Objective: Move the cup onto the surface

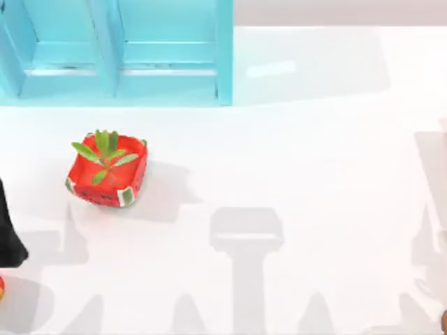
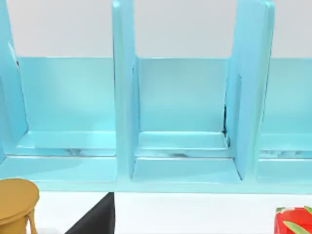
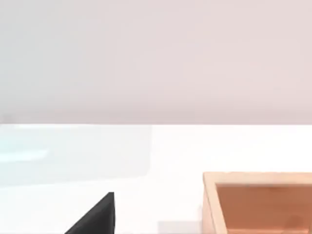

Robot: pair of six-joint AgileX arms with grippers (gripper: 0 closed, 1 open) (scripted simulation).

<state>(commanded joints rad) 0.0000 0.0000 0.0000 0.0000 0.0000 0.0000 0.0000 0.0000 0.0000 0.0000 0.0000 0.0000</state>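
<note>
Desk [image 1: 314, 174]: broad, glossy white, plain; soft grey shadows fall across its near part.
Shelf [image 1: 115, 52]: turquoise-blue unit at the desk's far left, upright dividers forming open compartments, its base resting on the desk.
Wall [image 3: 156, 58]: plain pale grey-white behind the desk and shelf.
Light: bright and even; the shelf casts a faint bluish reflection on the desk to its right.

Cut off by picture edges: red planter [image 2: 294, 220], mustard-yellow stool-like object [image 2: 17, 204], wooden box [image 3: 258, 202], turquoise shelf unit [image 1: 115, 52]. Left arm [image 1: 8, 230] barely entered at edge.
</note>
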